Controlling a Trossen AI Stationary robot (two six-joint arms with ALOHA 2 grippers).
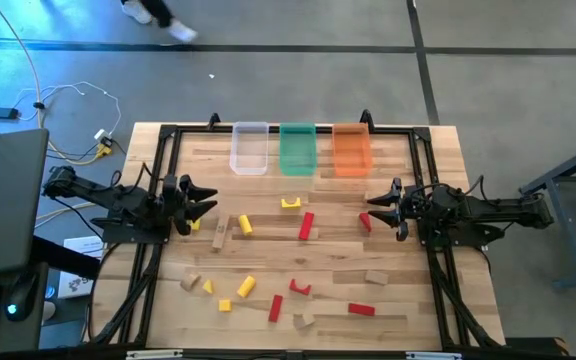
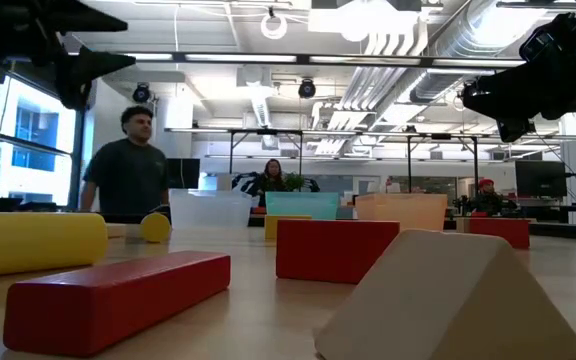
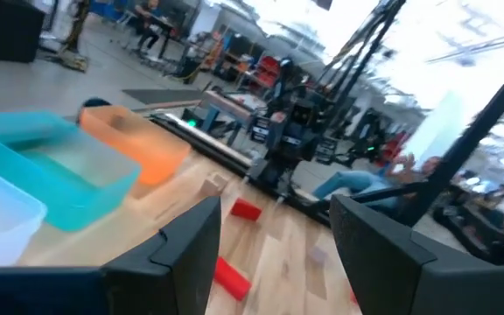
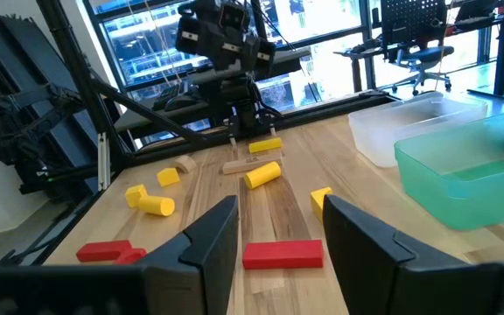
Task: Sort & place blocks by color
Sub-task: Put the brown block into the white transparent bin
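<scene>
Red, yellow and tan wooden blocks lie scattered flat on the table. They include a yellow arch [image 1: 290, 203], a red bar [image 1: 306, 226], a yellow cylinder [image 1: 245, 225], a tan bar [image 1: 219, 234] and a small red block [image 1: 365, 221]. More lie toward the near edge, such as a red bar [image 1: 361, 309] and a yellow cylinder [image 1: 246, 286]. My left gripper [image 1: 208, 200] [image 3: 274, 254] is open and empty, raised above the table's left side near the tan bar. My right gripper [image 1: 373, 203] [image 4: 280, 232] is open and empty, raised at the right side above the small red block.
A clear bin [image 1: 249, 147], a green bin [image 1: 297, 148] and an orange bin [image 1: 351, 149] stand in a row at the table's far edge. A black frame [image 1: 168, 135] runs along the table's sides. People show in the room beyond the table [image 2: 128, 165].
</scene>
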